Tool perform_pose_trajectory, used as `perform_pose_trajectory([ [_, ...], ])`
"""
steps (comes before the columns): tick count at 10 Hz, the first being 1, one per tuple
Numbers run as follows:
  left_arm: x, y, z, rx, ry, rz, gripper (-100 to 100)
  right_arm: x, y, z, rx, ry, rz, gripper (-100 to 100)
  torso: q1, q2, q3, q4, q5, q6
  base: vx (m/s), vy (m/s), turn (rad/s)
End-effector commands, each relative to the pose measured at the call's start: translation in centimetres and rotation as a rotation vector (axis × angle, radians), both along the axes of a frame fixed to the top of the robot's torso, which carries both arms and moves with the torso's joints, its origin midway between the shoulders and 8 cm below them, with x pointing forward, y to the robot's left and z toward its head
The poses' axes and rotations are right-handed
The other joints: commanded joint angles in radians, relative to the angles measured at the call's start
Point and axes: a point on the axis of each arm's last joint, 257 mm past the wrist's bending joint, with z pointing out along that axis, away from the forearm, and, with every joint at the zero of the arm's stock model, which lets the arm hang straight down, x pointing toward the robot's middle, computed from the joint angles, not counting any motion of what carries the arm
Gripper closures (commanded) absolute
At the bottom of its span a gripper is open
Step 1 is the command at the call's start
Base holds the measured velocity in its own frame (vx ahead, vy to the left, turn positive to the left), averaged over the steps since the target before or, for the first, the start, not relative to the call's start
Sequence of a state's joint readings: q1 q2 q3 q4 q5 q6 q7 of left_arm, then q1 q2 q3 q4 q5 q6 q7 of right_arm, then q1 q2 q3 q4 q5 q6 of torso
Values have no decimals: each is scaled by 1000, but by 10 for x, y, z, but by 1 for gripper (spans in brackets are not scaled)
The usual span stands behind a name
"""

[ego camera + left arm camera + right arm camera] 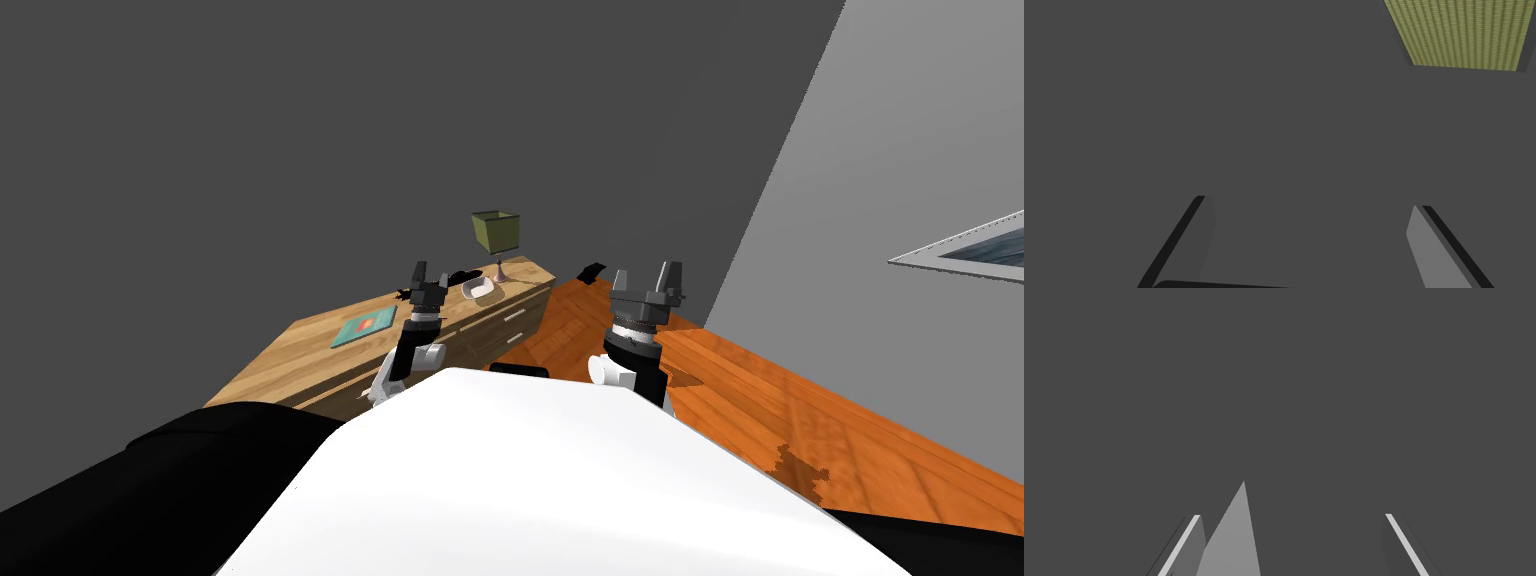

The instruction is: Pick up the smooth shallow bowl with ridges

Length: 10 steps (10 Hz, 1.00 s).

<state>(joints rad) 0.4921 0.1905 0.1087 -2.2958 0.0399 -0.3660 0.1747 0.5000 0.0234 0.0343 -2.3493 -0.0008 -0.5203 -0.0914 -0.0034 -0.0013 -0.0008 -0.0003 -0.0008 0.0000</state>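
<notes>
Wooden dresser (300,350) top, left to right: flat teal mat (363,328) nearest; left gripper (431,274) raised above the top, fingers spread wide; white shallow bowl (480,289) just right of it; olive-shaded lamp (496,232) close behind the bowl, at the far end. Right gripper (645,277) over orange floor (800,400), fingers wide

The low wooden dresser with drawers (300,350) stands against the dark grey wall (300,150), on the orange plank floor (800,410) that spreads to its right. On its top, the white shallow bowl (481,290) lies near the far end, just before the lamp with the olive square shade (496,232). The flat teal mat (365,328) lies nearer me, to the bowl's left. My left gripper (431,274) hangs between mat and bowl. My right gripper (646,275) is over the floor, well apart from the dresser.
</notes>
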Motion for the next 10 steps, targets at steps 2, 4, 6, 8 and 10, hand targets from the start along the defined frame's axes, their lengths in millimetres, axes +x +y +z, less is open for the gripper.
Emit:
perform_pose_trajectory([
  [2,14,10,-12,-4,71,-8,-100,0,0,0,0,0,0,0,0,0,0,0,0,0,9,-61,-31],
  [4,23,17,-20,-12,117,-7,-100,0,0,0,0,0,0,0,0,0,0,0,0,0,9,-59,-19],
  [6,31,24,-28,-21,159,-4,-100,0,0,0,0,0,0,0,0,1,0,0,0,0,6,-46,-19],
  [8,38,32,-35,-33,201,0,-100,0,0,0,0,0,0,0,1,1,0,0,0,0,11,-49,-23],
  [10,46,40,-43,-46,243,5,-100,0,0,0,0,0,0,0,0,0,0,0,0,0,17,-54,-22],
])
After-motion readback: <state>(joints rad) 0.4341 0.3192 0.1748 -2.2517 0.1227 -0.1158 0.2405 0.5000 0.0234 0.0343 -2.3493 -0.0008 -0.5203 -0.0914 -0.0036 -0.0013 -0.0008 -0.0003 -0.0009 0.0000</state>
